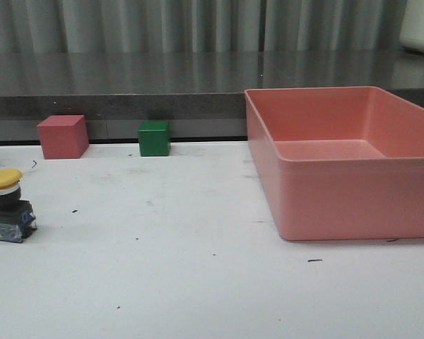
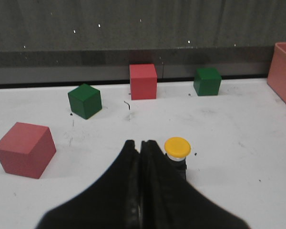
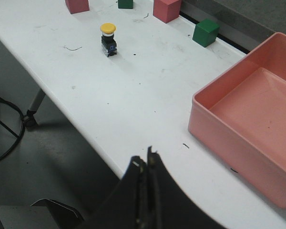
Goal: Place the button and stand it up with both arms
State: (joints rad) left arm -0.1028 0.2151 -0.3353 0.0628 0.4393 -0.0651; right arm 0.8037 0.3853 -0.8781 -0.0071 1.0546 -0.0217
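White counter (image 1: 198,282), scuffed with small dark marks, spanning the whole front view. Pink bin (image 1: 343,159) standing on it at 3 o'clock, open on top, nothing visible inside. Red cube (image 1: 62,136) at 10 o'clock along the far edge, green cube (image 1: 154,138) near it toward 11 o'clock, the two apart. In the left wrist view, a second red cube (image 2: 25,149) and a second green cube (image 2: 85,100), both turned at an angle.

Left hand (image 2: 140,145) clenched, fingertips pressed together on nothing, hovering high above the counter, clear of the button (image 1: 8,205). Right hand (image 3: 148,162) likewise clenched on nothing, out over the near counter edge, well apart from the button and near the bin's corner.

Button upright at 9 o'clock in the front view, close to the left edge: yellow mushroom cap on top, black collar beneath, dark blocky base with bluish parts resting flat on the counter. Free of both hands, well apart from the bin.
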